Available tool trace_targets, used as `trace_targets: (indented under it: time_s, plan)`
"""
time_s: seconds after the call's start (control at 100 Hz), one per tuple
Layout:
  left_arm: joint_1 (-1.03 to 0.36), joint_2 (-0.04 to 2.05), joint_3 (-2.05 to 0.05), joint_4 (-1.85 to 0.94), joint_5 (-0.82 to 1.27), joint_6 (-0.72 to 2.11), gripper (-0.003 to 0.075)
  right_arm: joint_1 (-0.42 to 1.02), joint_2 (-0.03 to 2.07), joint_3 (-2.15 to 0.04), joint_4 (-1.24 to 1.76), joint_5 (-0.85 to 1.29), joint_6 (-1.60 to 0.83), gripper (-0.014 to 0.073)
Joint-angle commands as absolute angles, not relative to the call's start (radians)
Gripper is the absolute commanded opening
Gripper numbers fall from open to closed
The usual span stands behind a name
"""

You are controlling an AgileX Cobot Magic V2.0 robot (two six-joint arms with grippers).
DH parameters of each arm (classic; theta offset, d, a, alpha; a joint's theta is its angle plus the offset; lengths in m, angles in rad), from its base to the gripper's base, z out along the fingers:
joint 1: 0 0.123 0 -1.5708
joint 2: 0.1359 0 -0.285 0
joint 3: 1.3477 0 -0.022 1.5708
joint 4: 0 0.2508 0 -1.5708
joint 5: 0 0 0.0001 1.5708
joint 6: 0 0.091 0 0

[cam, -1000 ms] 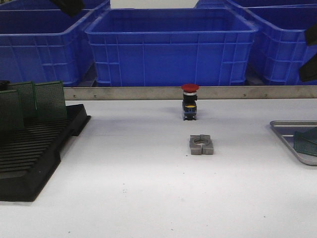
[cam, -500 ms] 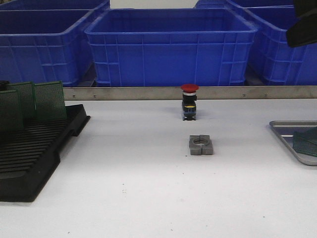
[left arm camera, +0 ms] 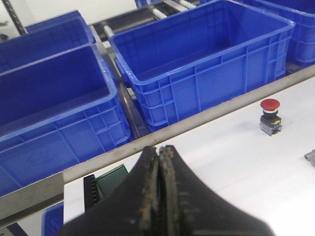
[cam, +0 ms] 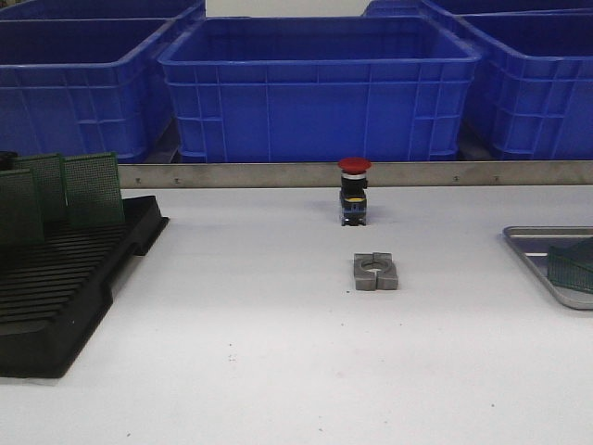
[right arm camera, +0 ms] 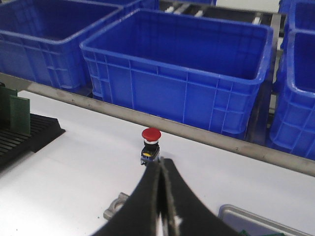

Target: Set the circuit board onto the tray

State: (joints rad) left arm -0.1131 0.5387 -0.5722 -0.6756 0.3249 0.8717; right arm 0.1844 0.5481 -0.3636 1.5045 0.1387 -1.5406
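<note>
From my station I take the red mushroom-head push button (cam: 355,190) on its black and blue body as my reference; it stands upright on the white table (cam: 278,352), just in front of the metal rail (cam: 232,174) that runs along the table's far edge. Nearer me than the button sits a small grey metal clamp block with a round bore (cam: 376,272), apart from it. Far to the right of the button, at the table's edge, I see the shallow silver-grey metal tray with a raised rim (cam: 533,232), and a green perforated circuit board (cam: 571,265) lies inside it, partly cut off by the frame. Far to the left of the button is a black slotted plastic rack (cam: 56,297) with several more green perforated boards (cam: 93,188) standing upright in its slots. Behind the button, past the rail, are big blue plastic crates (cam: 320,88).

Neither arm shows in the front view. On the wrist cameras, my left gripper (left arm camera: 160,196) has its black fingers pressed together with nothing between them, and my right gripper (right arm camera: 161,206) is likewise closed and empty, held above the table.
</note>
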Motion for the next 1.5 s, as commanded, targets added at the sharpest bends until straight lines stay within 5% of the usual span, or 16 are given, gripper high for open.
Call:
trace_targets:
  time_s: [0.0, 0.38, 1.25, 1.49]
  plan:
    - [-0.112, 0.457, -0.537, -0.709, 0.229, 0.862, -0.0020, 0.189, 0.462, -0.350, 1.520, 0.134, -1.556, -0.0060]
    - [-0.112, 0.189, -0.372, -0.729, 0.201, 0.862, -0.0020, 0.189, 0.183, -0.216, 1.520, 0.133, -1.556, -0.0060]
    - [-0.112, 0.175, -0.370, -0.729, 0.204, 0.862, -0.0020, 0.189, 0.180, -0.213, 1.520, 0.139, -1.556, -0.0060]
    - [-0.108, 0.175, -0.303, -0.663, 0.060, 0.811, -0.0020, 0.189, 0.180, -0.213, 1.520, 0.142, -1.556, -0.0060]
